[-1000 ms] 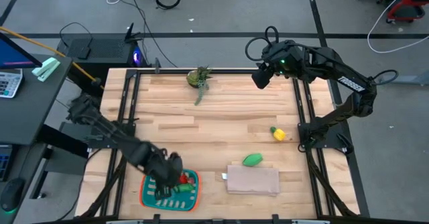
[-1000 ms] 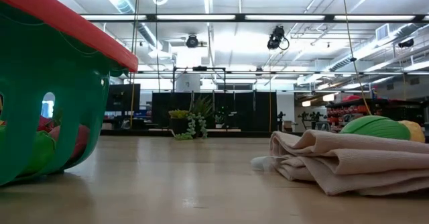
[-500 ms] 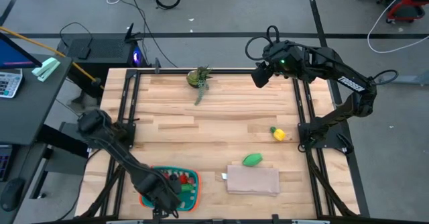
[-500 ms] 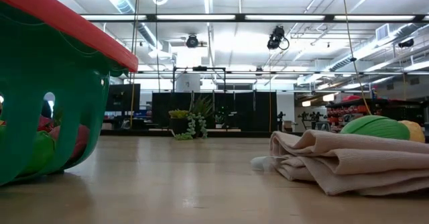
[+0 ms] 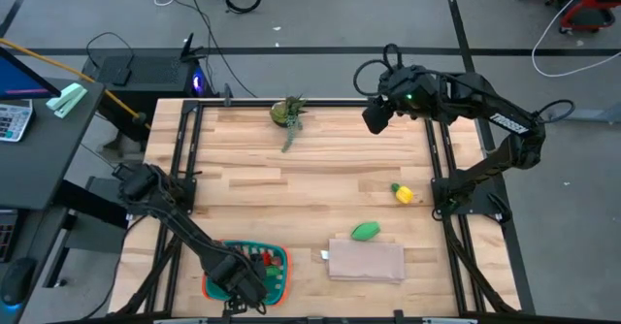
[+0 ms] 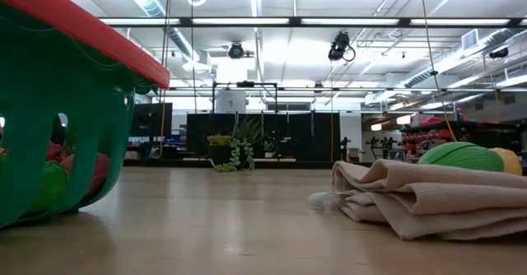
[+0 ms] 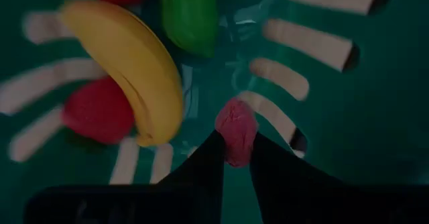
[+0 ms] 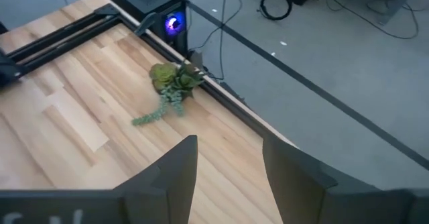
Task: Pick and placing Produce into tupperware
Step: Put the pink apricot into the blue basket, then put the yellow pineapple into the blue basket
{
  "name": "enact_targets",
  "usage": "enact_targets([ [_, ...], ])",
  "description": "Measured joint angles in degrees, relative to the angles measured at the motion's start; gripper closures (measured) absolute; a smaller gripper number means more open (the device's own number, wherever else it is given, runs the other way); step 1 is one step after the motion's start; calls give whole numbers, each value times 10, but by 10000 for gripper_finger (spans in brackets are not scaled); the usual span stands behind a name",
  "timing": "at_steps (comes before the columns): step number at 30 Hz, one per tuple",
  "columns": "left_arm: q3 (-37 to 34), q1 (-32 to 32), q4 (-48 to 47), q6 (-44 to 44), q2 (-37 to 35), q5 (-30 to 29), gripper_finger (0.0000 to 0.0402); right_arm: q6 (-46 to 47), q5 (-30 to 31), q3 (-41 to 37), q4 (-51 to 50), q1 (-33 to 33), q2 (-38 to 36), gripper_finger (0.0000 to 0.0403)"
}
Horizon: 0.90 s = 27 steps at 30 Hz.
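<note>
Left gripper [image 7: 234,158], low inside shallow teal ridged tupperware w/ orange rim [image 5: 208,287] at near-left table edge, pinching small red toy piece [image 7: 236,129] between narrow-set fingers. Beside it in tray: yellow toy banana [image 7: 129,63], green piece [image 7: 188,13], round red piece [image 7: 98,109]. Right gripper [image 8: 226,158] hovering over far-right side, fingers apart, empty. Not yet packed: green oval piece [image 5: 365,231] touching far edge of folded beige cloth [image 5: 367,261], yellow piece w/ green top [image 5: 401,193] further right. Risk: red piece sticking to a pad on release and lifting back out, or rolling through a floor slot; tray itself possibly dragged if fingers catch ridges.
</note>
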Motion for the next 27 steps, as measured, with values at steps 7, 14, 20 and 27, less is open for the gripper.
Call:
enact_targets([
  [7,0,15,0,48,0,-1,292,19,0,0,0,29,0,224],
  [14,0,26,0,58,0,-2,244,23,0,0,-3,42,0,224],
  [20,0,53,-4,93,0,32,239,23,0,0,-42,43,0,224],
  [27,3,136,-34,191,-24,74,268,36,0,0,-139,43,0,224],
])
